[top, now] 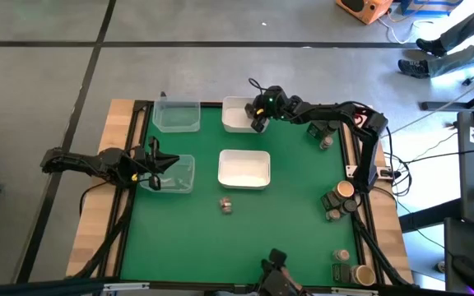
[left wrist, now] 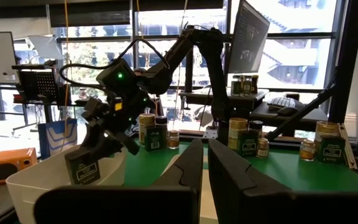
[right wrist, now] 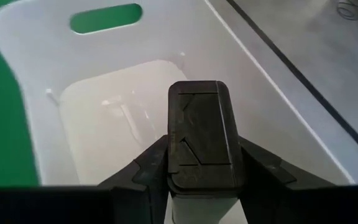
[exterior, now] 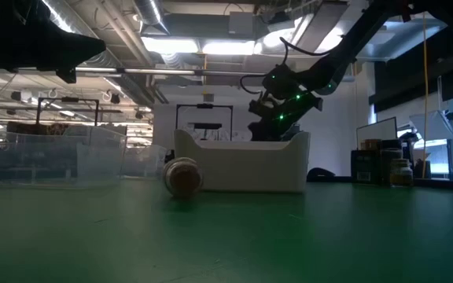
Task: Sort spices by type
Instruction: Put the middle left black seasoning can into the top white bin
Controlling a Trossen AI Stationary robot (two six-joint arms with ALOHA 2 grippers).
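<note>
- Right gripper (right wrist: pixel 201 180) fingers clamped on either side of a dark boxy tin (right wrist: pixel 201 134) — held lid-up over the far white tray (top: pixel 239 115), looks lined up for a drop-in.
- Left gripper (left wrist: pixel 204 168) fingers nearly touching, holding nothing, parked over a clear tub (top: pixel 171 173).
- One round jar (exterior: pixel 183 176) lying tipped by the middle tray (top: pixel 243 168); other spices (top: pixel 337 199) clustered at the right edge — unsorted.

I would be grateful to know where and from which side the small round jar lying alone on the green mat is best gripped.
The jar lies on its side, so likely from straight above, pinching across its round body midway along, fingers clear of both ends.
</note>
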